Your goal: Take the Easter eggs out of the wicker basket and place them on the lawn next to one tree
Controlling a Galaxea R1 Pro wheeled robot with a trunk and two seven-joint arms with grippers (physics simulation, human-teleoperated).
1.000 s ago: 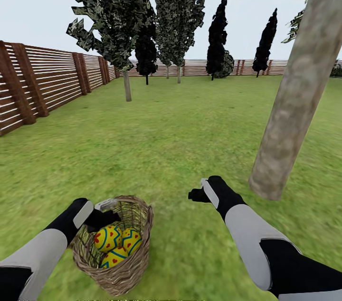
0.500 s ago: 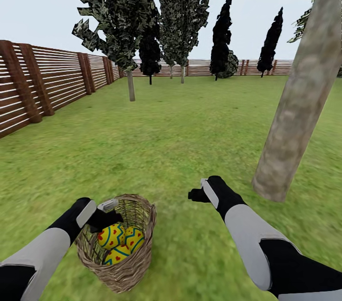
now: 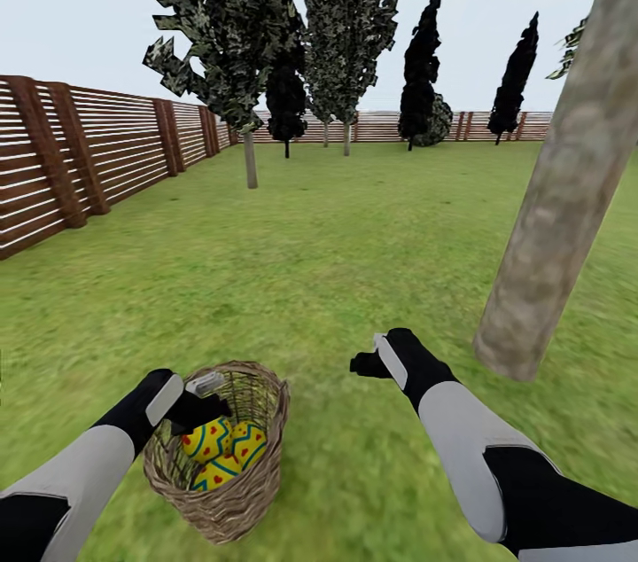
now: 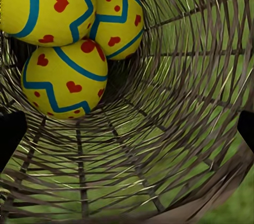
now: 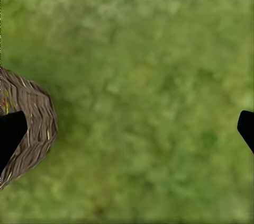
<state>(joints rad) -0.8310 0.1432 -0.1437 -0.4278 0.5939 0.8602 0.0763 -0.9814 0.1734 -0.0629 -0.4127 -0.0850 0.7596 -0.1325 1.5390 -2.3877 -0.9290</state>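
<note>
The wicker basket (image 3: 232, 491) sits on the lawn (image 3: 337, 278) at the lower left of the head view, with the three Easter eggs (image 3: 211, 440) piled inside. My left gripper (image 3: 209, 408) hangs over the basket's mouth, open and holding nothing. In the left wrist view the eggs (image 4: 63, 78) lie together against the woven wall (image 4: 174, 128), beyond the open left gripper (image 4: 127, 128). My right gripper (image 3: 367, 363) hovers open over bare grass, between the basket and the tree (image 3: 558, 207). In the right wrist view the basket (image 5: 32, 123) sits beside one fingertip (image 5: 10, 131).
A brown slat fence (image 3: 80, 154) runs along the left and the far end of the garden. Thin-trunked leafy trees (image 3: 250, 57) and dark cypress-like trees (image 3: 420, 66) stand far off. Open grass stretches between the basket and the thick trunk.
The whole picture has shifted a little to the right, so the camera moved. Both arms keep much the same pose, and the eggs stay in the basket.
</note>
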